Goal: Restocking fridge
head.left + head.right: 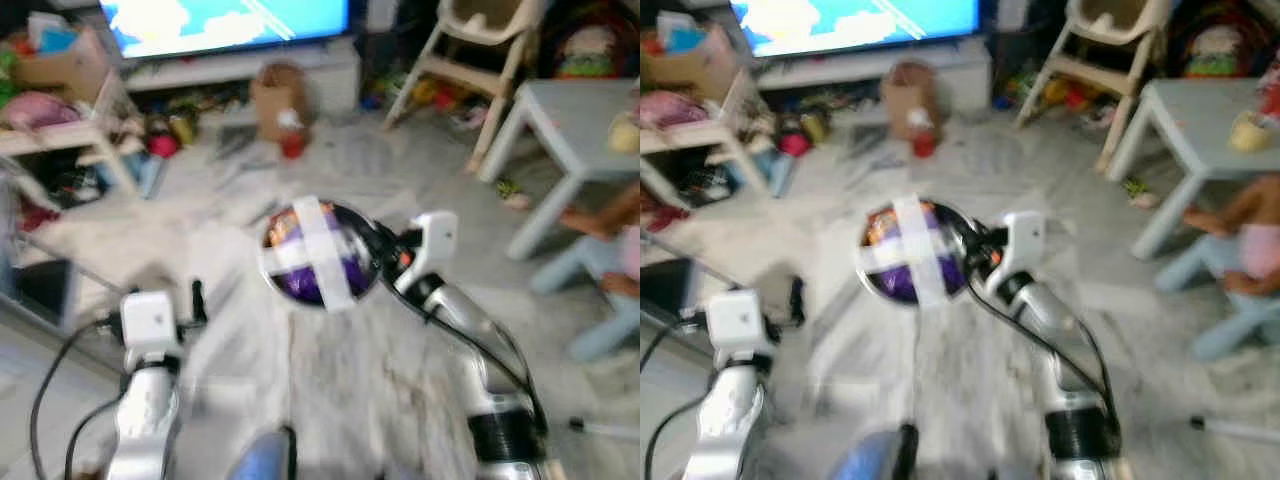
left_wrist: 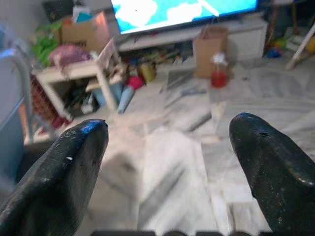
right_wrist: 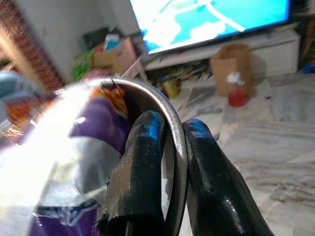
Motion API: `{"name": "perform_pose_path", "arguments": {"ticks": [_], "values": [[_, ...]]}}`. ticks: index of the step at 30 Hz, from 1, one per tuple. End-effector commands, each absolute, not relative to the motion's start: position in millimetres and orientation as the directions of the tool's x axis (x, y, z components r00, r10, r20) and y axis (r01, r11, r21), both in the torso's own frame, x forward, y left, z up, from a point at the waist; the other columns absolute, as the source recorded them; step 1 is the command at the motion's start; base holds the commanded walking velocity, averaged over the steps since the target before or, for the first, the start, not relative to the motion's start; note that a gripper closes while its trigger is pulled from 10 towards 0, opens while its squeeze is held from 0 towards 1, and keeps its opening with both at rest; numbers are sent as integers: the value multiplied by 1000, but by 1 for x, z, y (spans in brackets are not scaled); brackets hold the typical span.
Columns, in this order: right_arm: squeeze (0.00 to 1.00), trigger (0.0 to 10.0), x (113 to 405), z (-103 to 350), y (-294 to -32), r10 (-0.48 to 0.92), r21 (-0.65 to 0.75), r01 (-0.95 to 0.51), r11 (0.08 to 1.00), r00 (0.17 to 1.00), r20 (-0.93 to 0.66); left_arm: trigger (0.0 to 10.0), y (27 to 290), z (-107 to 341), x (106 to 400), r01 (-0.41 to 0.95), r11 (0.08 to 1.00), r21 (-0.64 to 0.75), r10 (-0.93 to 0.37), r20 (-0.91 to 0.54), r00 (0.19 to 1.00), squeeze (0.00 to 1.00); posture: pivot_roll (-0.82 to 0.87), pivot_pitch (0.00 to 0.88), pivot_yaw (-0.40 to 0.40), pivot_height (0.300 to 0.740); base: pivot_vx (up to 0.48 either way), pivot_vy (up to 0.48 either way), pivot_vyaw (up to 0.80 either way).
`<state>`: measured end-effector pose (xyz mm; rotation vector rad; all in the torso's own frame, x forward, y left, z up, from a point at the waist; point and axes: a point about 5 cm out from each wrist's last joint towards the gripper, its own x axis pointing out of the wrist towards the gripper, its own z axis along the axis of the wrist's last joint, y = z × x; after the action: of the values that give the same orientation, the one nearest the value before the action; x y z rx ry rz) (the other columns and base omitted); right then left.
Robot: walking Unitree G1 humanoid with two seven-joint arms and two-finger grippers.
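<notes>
A round metal bowl (image 1: 318, 252) with purple packaging inside and a cross of pale tape over its top is held in mid-air above the marble floor (image 1: 400, 370), near the centre of the head view. The right hand (image 3: 167, 162) is clamped on the bowl's rim at about 3 o'clock of the bowl, one black finger inside the rim and one outside, as is seen closely in the right wrist view, where the purple wrapper (image 3: 93, 123) and tape are pressed against the inner finger. The left hand (image 2: 167, 147) is held low at about 8 o'clock from the bowl, well apart from it, its two fingers spread wide with nothing between them. In the left wrist view a brown paper bag (image 2: 210, 49) and a red bottle (image 2: 218, 74) are seen ahead on the floor, below a lit television (image 2: 182, 11). At 2 o'clock a pale grey low surface (image 1: 585, 130) is seen, with a person's arm (image 1: 600, 215) beside it at 3 o'clock. The head views are blurred.
</notes>
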<state>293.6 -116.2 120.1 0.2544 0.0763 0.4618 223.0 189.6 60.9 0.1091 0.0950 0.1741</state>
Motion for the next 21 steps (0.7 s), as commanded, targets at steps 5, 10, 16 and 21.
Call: {"name": "perform_pose_path", "arguments": {"ticks": [5,10,16,21], "values": [[0,10000,297,127,-117,442,264,-431,863,897,18,10000,200,67,222,-215,967,135,225,-70,972,0,109,59,13,740,0,0,800],[0,10000,294,124,-116,448,257,-435,863,894,12,10000,198,68,222,-213,968,135,223,-66,973,0,108,55,14,740,0,0,800],[0,10000,295,122,-117,444,252,-432,866,896,8,10000,200,69,227,-222,966,134,231,-58,971,0,105,46,17,740,0,0,800],[0,10000,296,122,-118,442,250,-430,868,897,8,10000,200,70,230,-229,964,131,238,-53,970,0,104,41,16,740,0,0,800]]}}
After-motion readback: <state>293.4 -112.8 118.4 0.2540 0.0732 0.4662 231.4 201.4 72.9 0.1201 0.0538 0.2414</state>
